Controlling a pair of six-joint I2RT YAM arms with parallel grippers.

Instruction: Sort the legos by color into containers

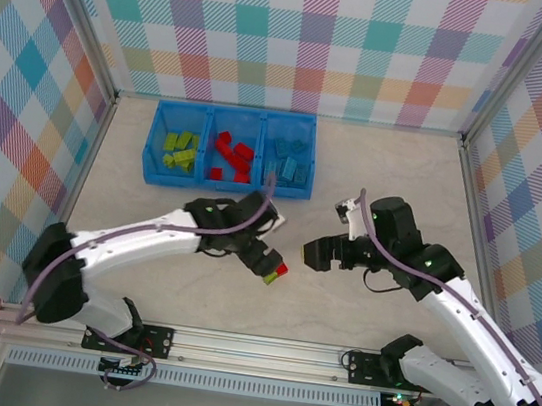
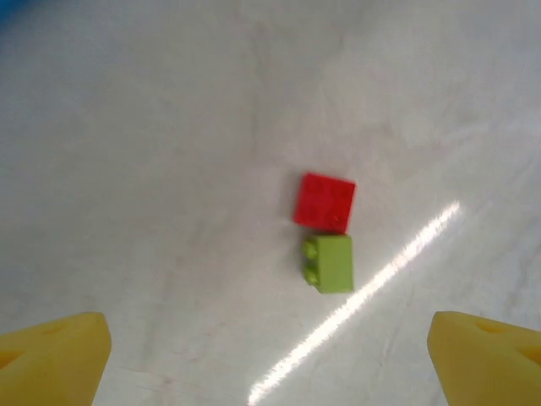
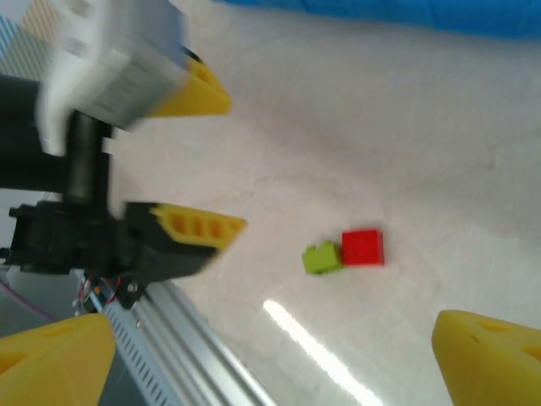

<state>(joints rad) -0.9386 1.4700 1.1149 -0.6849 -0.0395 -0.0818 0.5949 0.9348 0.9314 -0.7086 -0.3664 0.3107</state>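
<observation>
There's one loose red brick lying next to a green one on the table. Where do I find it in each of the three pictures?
Top external: the loose red brick lies just below the picture's centre.
Left wrist: it sits right of centre, directly above its green neighbour.
Right wrist: it sits right of centre, to the right of its green neighbour.
Shared landmark: the lime green brick right beside it.

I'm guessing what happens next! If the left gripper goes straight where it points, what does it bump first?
Probably the lime green brick, lying just ahead of the open left gripper, with the red brick right behind it. Depth is unclear, so it might meet the table first.
</observation>
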